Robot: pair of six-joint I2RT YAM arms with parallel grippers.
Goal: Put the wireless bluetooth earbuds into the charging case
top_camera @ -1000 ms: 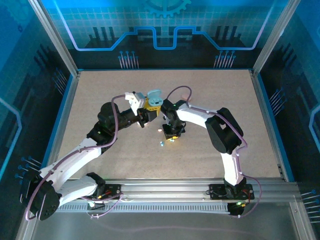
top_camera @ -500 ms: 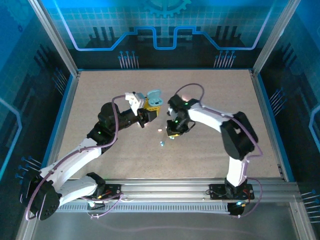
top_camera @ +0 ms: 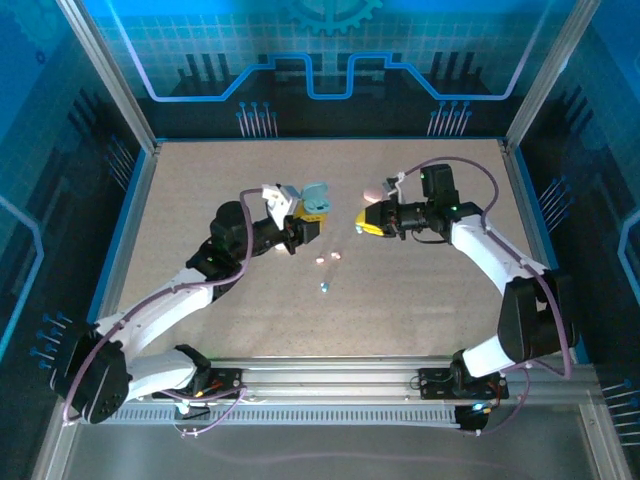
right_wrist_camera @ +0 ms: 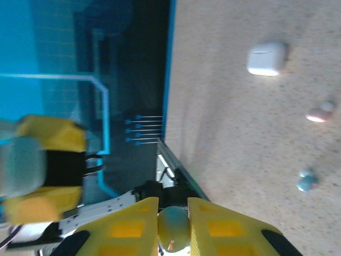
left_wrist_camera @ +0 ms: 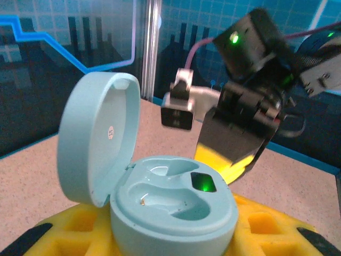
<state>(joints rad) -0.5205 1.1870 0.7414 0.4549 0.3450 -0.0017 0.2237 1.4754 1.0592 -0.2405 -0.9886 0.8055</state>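
Note:
My left gripper (top_camera: 297, 222) is shut on the pale blue charging case (top_camera: 312, 203). In the left wrist view the case (left_wrist_camera: 170, 205) sits between the yellow fingers (left_wrist_camera: 80, 226), lid (left_wrist_camera: 93, 141) swung open. Both wells are empty and a green light glows beside them. My right gripper (top_camera: 364, 222) hovers to the right of the case, pointing at it, a short gap between them. It is shut on a pale blue earbud (right_wrist_camera: 173, 228). More earbuds lie on the table: pink (right_wrist_camera: 319, 113) and blue (right_wrist_camera: 306, 181). From above, the blue one (top_camera: 325, 287) lies nearest the arm bases.
A small pinkish object (top_camera: 372, 189) lies just behind the right gripper. Two loose earbuds (top_camera: 327, 257) rest on the table below the gap between the grippers. A blue rim (top_camera: 530, 235) and metal posts border the beige table.
The right gripper rose from the table beside the loose earbuds and swung back to the right, turning to face the case, with an earbud in it. The left gripper with the case barely shifted.

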